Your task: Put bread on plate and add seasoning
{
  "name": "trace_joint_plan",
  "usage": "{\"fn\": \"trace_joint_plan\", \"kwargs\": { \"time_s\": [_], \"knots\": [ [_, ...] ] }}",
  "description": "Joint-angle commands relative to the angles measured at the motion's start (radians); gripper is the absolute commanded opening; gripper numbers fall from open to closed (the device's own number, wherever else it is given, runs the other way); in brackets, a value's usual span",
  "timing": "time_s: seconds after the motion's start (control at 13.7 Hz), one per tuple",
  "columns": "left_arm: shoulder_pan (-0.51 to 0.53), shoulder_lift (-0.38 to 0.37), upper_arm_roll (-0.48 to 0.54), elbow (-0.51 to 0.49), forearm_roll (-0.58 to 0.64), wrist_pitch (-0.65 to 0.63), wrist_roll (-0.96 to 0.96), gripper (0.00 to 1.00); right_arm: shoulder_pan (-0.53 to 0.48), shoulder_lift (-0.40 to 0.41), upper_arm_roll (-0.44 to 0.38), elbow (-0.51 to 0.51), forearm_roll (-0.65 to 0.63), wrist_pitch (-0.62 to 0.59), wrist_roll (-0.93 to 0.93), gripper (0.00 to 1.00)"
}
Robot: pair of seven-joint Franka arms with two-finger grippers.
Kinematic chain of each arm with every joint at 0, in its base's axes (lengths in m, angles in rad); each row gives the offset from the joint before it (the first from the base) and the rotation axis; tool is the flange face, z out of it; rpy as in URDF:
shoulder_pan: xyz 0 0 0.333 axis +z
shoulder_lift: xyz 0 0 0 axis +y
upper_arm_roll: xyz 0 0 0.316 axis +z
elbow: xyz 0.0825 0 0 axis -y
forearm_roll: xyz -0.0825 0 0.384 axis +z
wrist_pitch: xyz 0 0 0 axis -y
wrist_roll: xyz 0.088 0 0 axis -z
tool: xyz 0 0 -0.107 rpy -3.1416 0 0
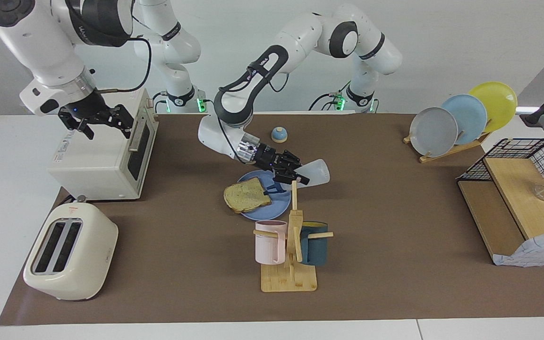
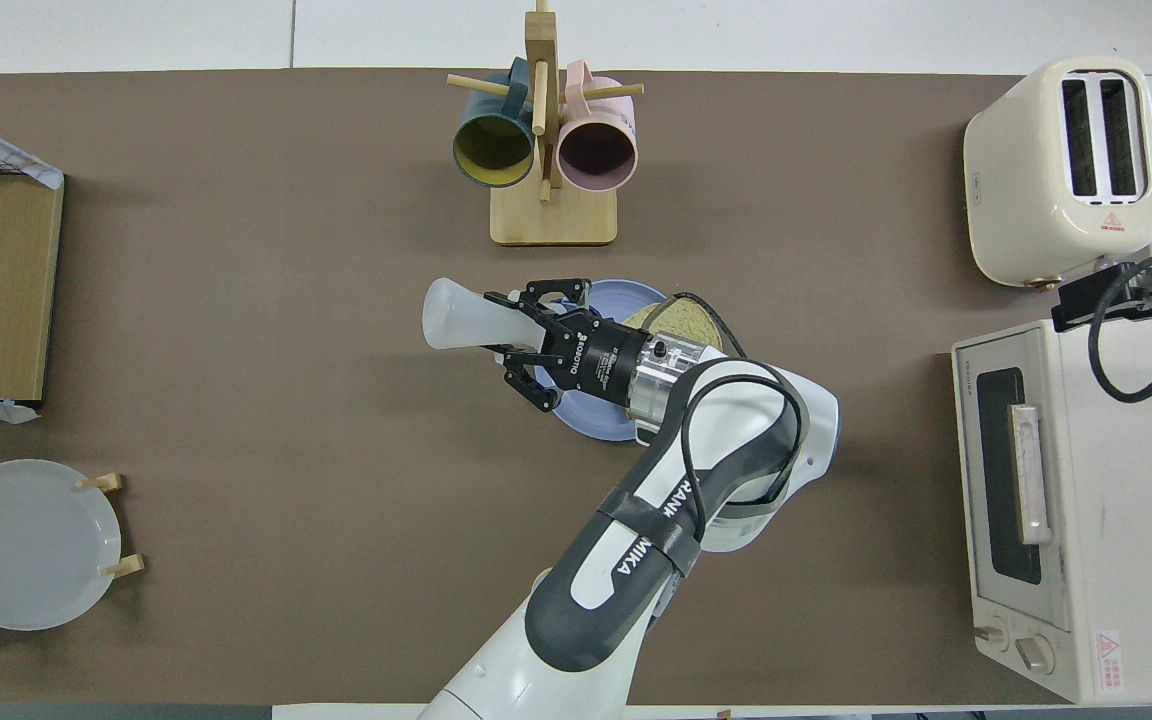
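Your left gripper (image 1: 295,177) is clamped on the seasoning bottle (image 1: 312,172), holding it tipped on its side over the edge of the blue plate (image 1: 276,203) — the translucent body points toward the left arm's end of the table and the dark cap (image 1: 274,188) hangs down over the plate. The bread (image 1: 247,195) already lies on that plate, on the side toward the right arm's end, overhanging the rim a little. So the first half of the job looks done, and you are in the seasoning step.

Working outward from the plate: the wooden mug tree (image 1: 291,250) with its pink mug (image 1: 269,242) and dark teal mug (image 1: 314,242) stands just beside it, farther from the robots, and one upright peg of the tree rises close to the bottle. The small blue-domed bell (image 1: 279,134) sits nearer the robots than the plate.

Your right gripper (image 1: 96,122) waits over the toaster oven (image 1: 97,153), well apart from the plate, jaws apart and empty.

The cap sits over bare plate beside the slice, not over the toast itself. My read is that the next move calls for carrying the bottle toward the bread, then tipping or shaking it there — and minding that mug-tree peg as you swing.
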Motion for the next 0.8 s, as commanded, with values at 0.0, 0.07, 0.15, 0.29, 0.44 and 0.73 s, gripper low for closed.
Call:
{"fn": "trace_joint_plan", "kwargs": {
  "time_s": [0.0, 0.07, 0.15, 0.29, 0.44, 0.73],
  "knots": [
    [-0.04, -0.005, 0.013, -0.01, 0.009, 0.003, 0.014, 0.0, -0.013, -0.008, 0.008, -0.001, -0.003, -0.015, -0.023, 1.0],
    [-0.066, -0.005, 0.012, -0.01, 0.002, 0.005, 0.014, 0.0, -0.013, -0.008, 0.009, -0.001, -0.003, -0.013, -0.023, 1.0],
    [-0.072, -0.005, 0.012, -0.01, 0.0, 0.002, 0.015, 0.0, -0.013, -0.008, 0.009, -0.001, -0.003, -0.013, -0.023, 1.0],
    [-0.059, -0.005, 0.01, -0.013, -0.002, 0.017, 0.014, 0.0, -0.013, -0.008, 0.008, -0.001, -0.003, -0.013, -0.023, 1.0],
    [-0.024, -0.005, 0.012, -0.027, 0.001, 0.07, 0.014, 0.0, -0.013, -0.008, 0.008, -0.001, -0.003, -0.013, -0.023, 1.0],
    [0.014, -0.006, 0.024, -0.075, 0.014, 0.106, 0.012, 0.0, -0.013, -0.008, 0.008, -0.001, -0.003, -0.013, -0.023, 1.0]
  ]
}}
